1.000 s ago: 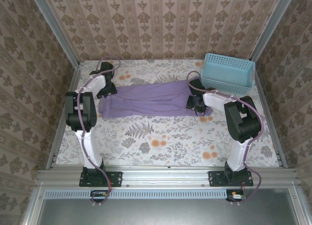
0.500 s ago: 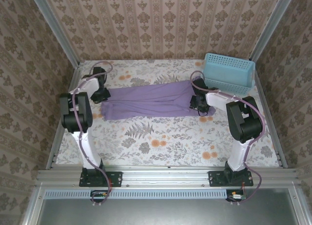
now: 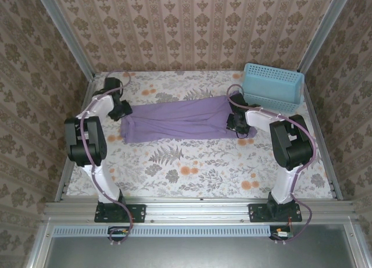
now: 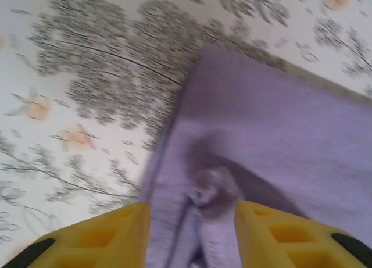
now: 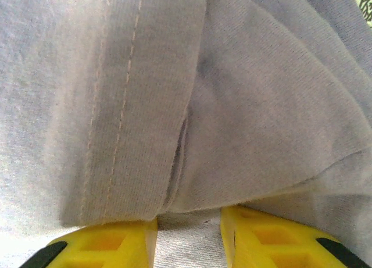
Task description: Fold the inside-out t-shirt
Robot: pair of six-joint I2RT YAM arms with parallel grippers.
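left gripper point(image 3: 121, 110): yellow fingers parted, cloth bunched between them, nothing pinched.
soft lavender-purple cloth t-shirt point(image 3: 180, 120): a flat band running from the left gripper to the right gripper point(image 3: 235, 124).
right gripper: narrow gap, stitched hem draped at the fingertips; grip cannot be told.

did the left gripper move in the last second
Yes, slightly left: in the top view the left gripper sits further from the blue basket than before, at the left end of the t-shirt.
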